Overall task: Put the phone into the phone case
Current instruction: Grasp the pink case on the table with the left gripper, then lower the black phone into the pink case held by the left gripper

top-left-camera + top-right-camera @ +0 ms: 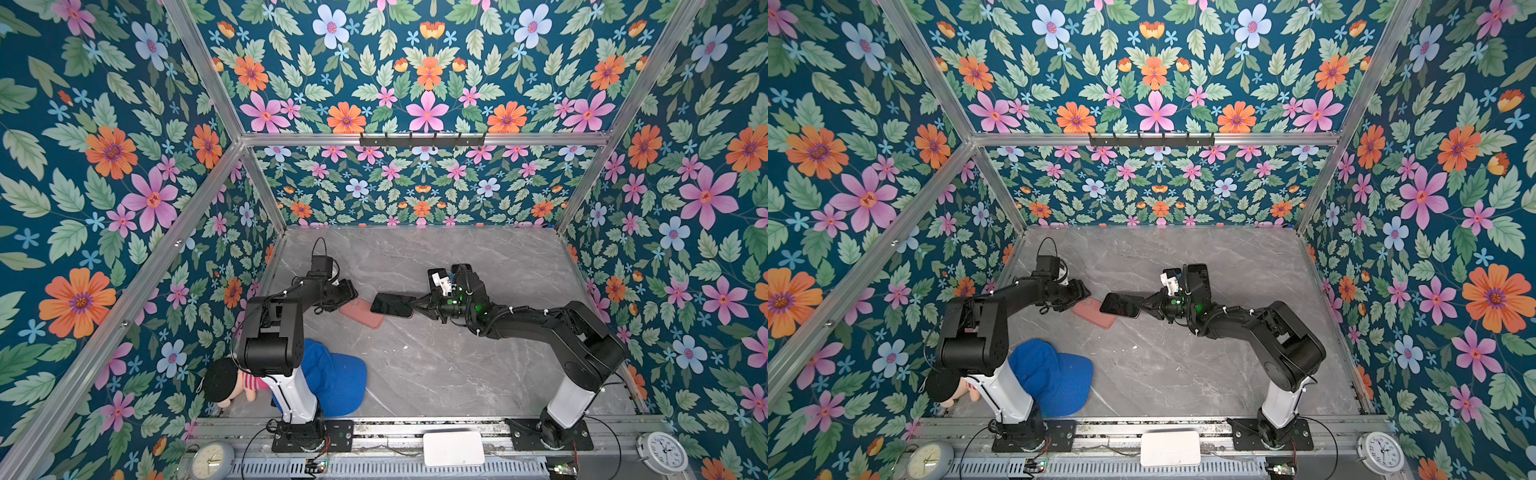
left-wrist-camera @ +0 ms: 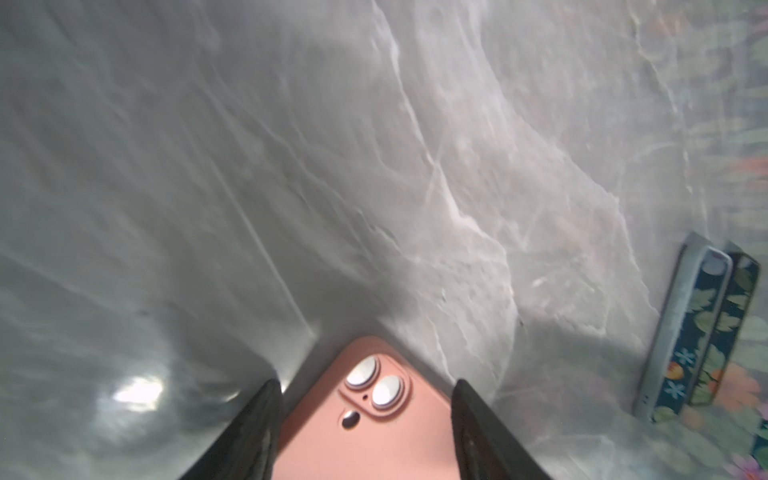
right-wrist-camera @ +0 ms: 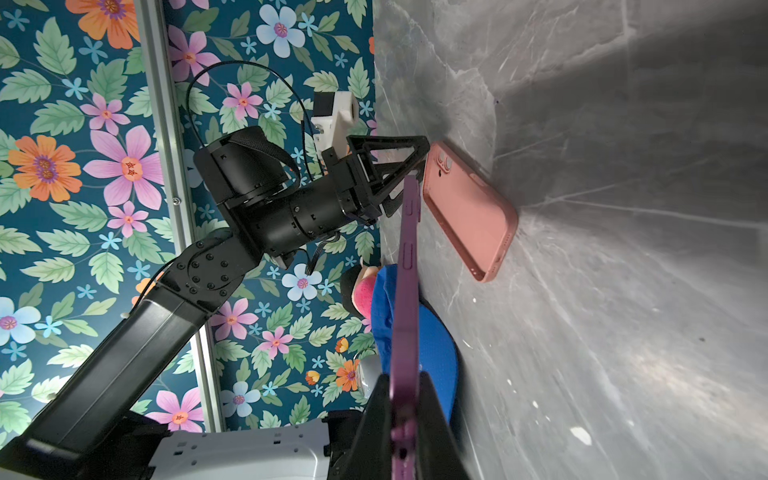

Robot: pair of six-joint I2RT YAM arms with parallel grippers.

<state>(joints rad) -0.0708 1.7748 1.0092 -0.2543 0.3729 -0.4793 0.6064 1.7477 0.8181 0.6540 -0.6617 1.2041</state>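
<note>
- Two bystanders lie nearer to you than the phone case (image 1: pixel 362 314): a blue cap (image 1: pixel 338 378) and a doll (image 1: pixel 226 384), both well apart from it, so they should not get in your way.
- Your left gripper (image 1: pixel 348 294) sits at the case's camera-cutout end. In the left wrist view a finger (image 2: pixel 478 419) stands on each side of the pink shell. The jaws are apart with the case between them, but I cannot tell whether they press on it. I'd judge this arm is there to steady or turn the case.
- The case seems to lie back-down on the table (image 1: pixel 436 365), so its opening likely faces up. Check that before you insert.
- Just beyond the case's other end, your right gripper (image 1: pixel 420 306) is clamped on one end of the phone (image 1: pixel 392 304). It holds the phone level, screen up and clear of the case, probably so the free end can lead into the shell.
</note>
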